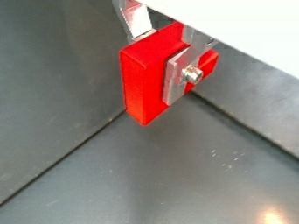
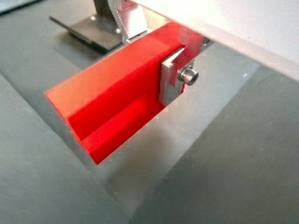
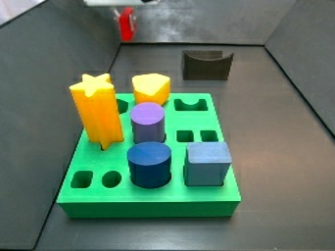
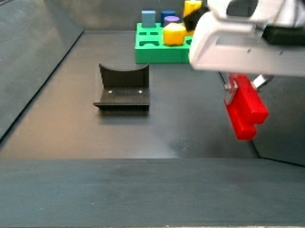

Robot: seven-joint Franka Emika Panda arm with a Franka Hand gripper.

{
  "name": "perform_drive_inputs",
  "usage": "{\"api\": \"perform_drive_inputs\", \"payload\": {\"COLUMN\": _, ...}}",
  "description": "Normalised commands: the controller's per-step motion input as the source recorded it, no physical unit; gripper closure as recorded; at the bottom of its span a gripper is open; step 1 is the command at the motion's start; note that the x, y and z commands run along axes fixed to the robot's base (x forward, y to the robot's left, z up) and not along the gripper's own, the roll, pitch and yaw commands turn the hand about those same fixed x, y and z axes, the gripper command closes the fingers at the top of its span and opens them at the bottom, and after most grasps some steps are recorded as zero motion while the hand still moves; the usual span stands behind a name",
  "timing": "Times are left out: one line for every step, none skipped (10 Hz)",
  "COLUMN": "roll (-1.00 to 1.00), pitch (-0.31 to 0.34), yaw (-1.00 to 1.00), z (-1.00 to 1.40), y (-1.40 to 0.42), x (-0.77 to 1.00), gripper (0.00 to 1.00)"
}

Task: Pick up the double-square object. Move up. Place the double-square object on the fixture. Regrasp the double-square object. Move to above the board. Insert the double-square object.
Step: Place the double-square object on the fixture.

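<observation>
Double-square object in hand, floor clear below

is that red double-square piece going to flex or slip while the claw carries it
The double-square object looks like rigid moulded plastic with straight edges, so it probably won't flex. It hangs below the claw, clear of the floor, gripped near one end, so it may pivot if bumped. Its glossy faces look slippery; the fingers pinch only a small area.

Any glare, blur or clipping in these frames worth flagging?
In both wrist views the end effector holds the red double-square object, soft and blurred up close; in a side view the end effector is cropped at the frame edge; in a side view its white housing looks overexposed.
</observation>
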Motion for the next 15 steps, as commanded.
{"api": "perform_drive_inputs", "payload": {"roll": -0.01, "pitch": 0.014, "yaw": 0.0, "z": 1.0, "y": 0.0, "x": -0.01, "gripper": 1.0}}
{"api": "perform_drive_inputs", "payload": {"roll": -0.01, "pitch": 0.017, "yaw": 0.0, "z": 1.0, "y": -0.01, "x": -0.01, "gripper": 1.0}}
{"api": "perform_drive_inputs", "payload": {"roll": -0.01, "pitch": 0.022, "yaw": 0.0, "z": 1.0, "y": -0.01, "x": -0.02, "gripper": 1.0}}
{"api": "perform_drive_inputs", "payload": {"roll": -0.01, "pitch": 0.026, "yaw": 0.0, "z": 1.0, "y": -0.01, "x": -0.02, "gripper": 1.0}}
{"api": "perform_drive_inputs", "payload": {"roll": -0.02, "pitch": 0.031, "yaw": 0.0, "z": 0.86, "y": -0.01, "x": -0.02, "gripper": 1.0}}
{"api": "perform_drive_inputs", "payload": {"roll": -0.02, "pitch": 0.038, "yaw": -0.01, "z": 0.71, "y": -0.01, "x": -0.01, "gripper": 1.0}}
{"api": "perform_drive_inputs", "payload": {"roll": -0.02, "pitch": 0.05, "yaw": -0.01, "z": 0.49, "y": 0.0, "x": 0.0, "gripper": 1.0}}
{"api": "perform_drive_inputs", "payload": {"roll": -0.03, "pitch": 0.061, "yaw": -0.01, "z": 0.34, "y": 0.0, "x": 0.0, "gripper": 1.0}}
{"api": "perform_drive_inputs", "payload": {"roll": -0.01, "pitch": -0.123, "yaw": 0.38, "z": 0.05, "y": -0.76, "x": 1.0, "gripper": 1.0}}
{"api": "perform_drive_inputs", "payload": {"roll": -0.01, "pitch": -0.117, "yaw": 0.37, "z": 0.02, "y": -0.76, "x": 1.0, "gripper": 1.0}}
{"api": "perform_drive_inputs", "payload": {"roll": -0.01, "pitch": -0.091, "yaw": 0.27, "z": 0.02, "y": -0.71, "x": 1.0, "gripper": 1.0}}
{"api": "perform_drive_inputs", "payload": {"roll": -0.03, "pitch": -0.074, "yaw": 0.18, "z": 0.02, "y": -0.66, "x": 1.0, "gripper": 1.0}}
{"api": "perform_drive_inputs", "payload": {"roll": -0.04, "pitch": -0.055, "yaw": 0.12, "z": 0.01, "y": -0.61, "x": 1.0, "gripper": 1.0}}
{"api": "perform_drive_inputs", "payload": {"roll": -0.05, "pitch": -0.042, "yaw": 0.08, "z": 0.0, "y": -0.57, "x": 1.0, "gripper": 1.0}}
{"api": "perform_drive_inputs", "payload": {"roll": -0.06, "pitch": -0.029, "yaw": 0.05, "z": 0.0, "y": -0.52, "x": 1.0, "gripper": 1.0}}
